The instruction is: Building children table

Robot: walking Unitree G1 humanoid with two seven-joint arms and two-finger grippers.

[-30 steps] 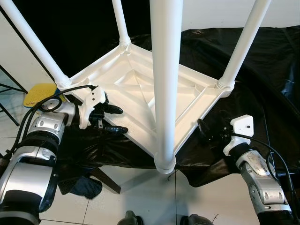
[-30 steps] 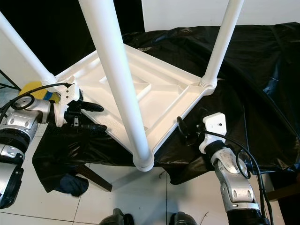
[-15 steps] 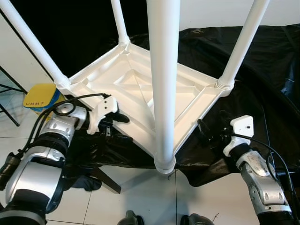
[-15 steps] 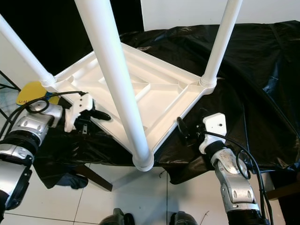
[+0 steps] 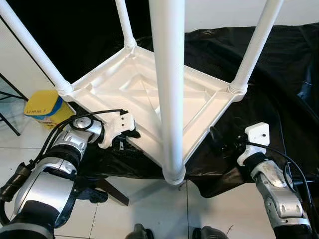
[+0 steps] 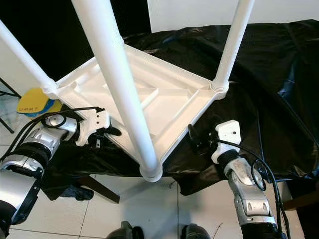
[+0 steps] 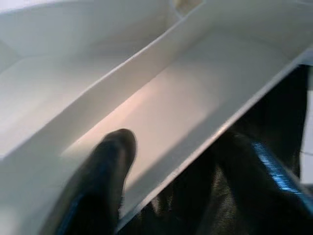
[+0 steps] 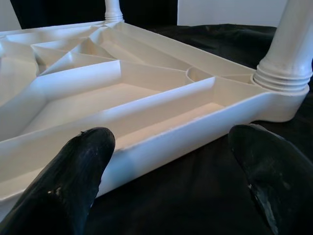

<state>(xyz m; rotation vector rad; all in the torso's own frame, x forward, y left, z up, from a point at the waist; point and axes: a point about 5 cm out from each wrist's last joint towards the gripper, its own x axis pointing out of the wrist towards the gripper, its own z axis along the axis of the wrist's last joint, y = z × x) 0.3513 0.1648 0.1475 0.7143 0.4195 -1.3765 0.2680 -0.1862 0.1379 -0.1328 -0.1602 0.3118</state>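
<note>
Here, upturned white table [image 5: 149, 94], left gripper [image 5: 130, 135] partly hidden at its rim, grip unclear, right gripper [image 8: 171, 161] wide.

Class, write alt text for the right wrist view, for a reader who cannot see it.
Two black fingers of the right gripper stand open just before the rim of an upturned white plastic table. Its ribbed underside faces up on a black sheet, and a screwed-in leg rises at the near corner.

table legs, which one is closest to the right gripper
The leg at the table's right corner, screwed in just above the right gripper. The front leg stands between the two arms; the other two are on the far and left corners.
</note>
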